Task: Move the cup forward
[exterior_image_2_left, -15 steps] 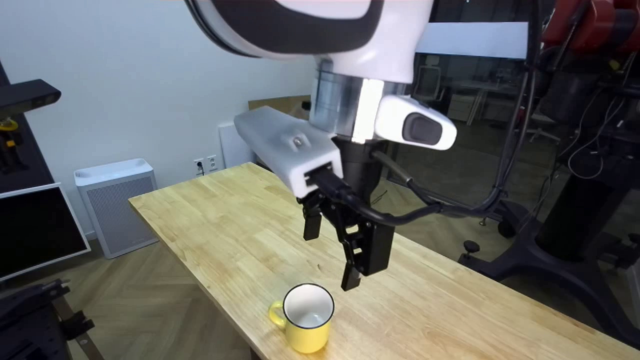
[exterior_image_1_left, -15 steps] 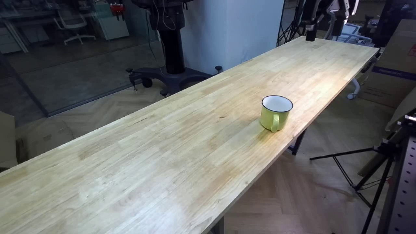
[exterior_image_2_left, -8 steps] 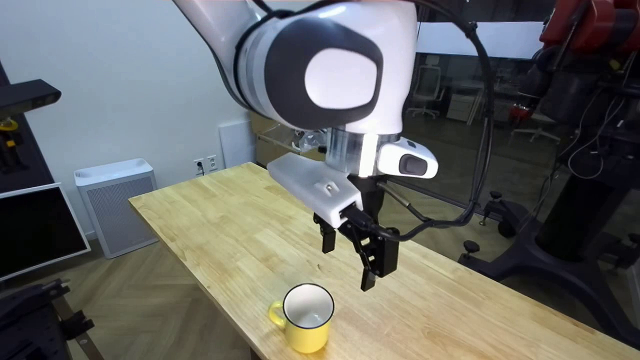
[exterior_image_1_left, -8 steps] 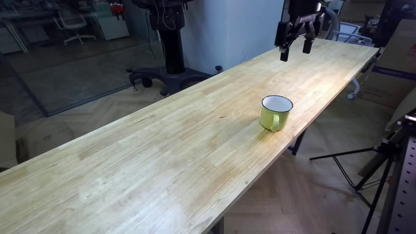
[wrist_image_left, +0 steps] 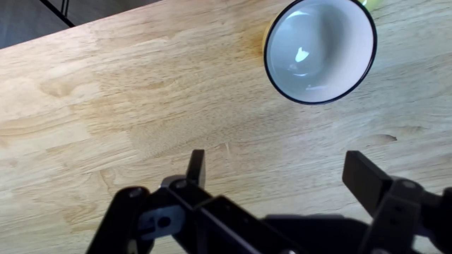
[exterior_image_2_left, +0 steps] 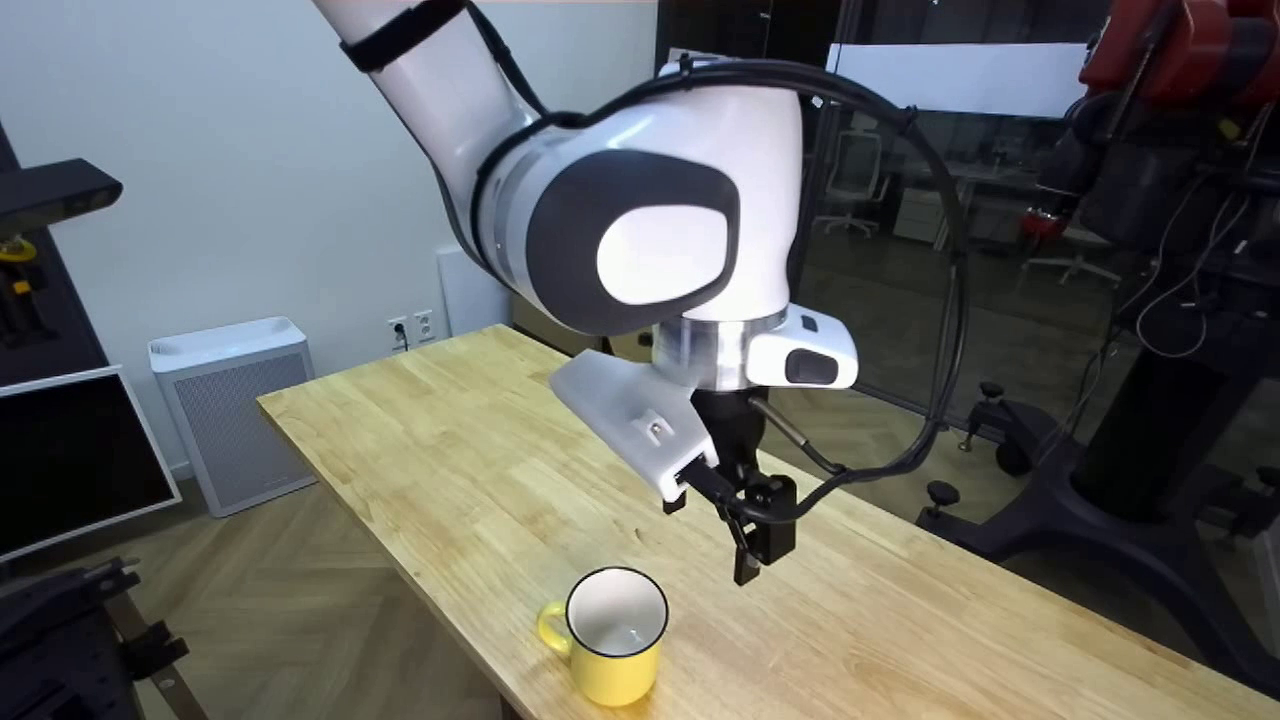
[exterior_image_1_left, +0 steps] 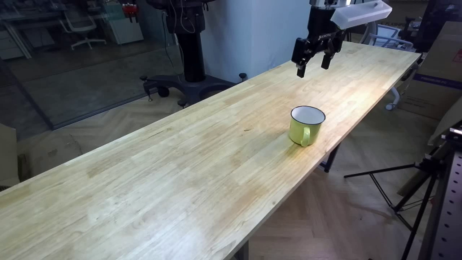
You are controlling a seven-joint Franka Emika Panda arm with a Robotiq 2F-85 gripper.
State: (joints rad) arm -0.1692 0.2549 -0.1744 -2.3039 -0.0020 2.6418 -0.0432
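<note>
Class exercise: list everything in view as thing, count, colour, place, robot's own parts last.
Long rectangular wooden table: one, pale brown, across both exterior views
Round enamel-style handled mug: one, yellow-green, white inside, on the table
Boxy unit with grille: one, white, by the wall
Rectangular screen: one, black, white frame, off the table
Wheeled pedestal: one, dark, alongside the table
Cardboard boxes: several, brown, around the table
Slender tripod: at least one, black, beside the table
Office chairs: at least two, pale, background
Remaining background: too cluttered to count
Jointed arm: one, white and grey, above the table
Two-fingered gripper: one, black, open, above the table
</note>
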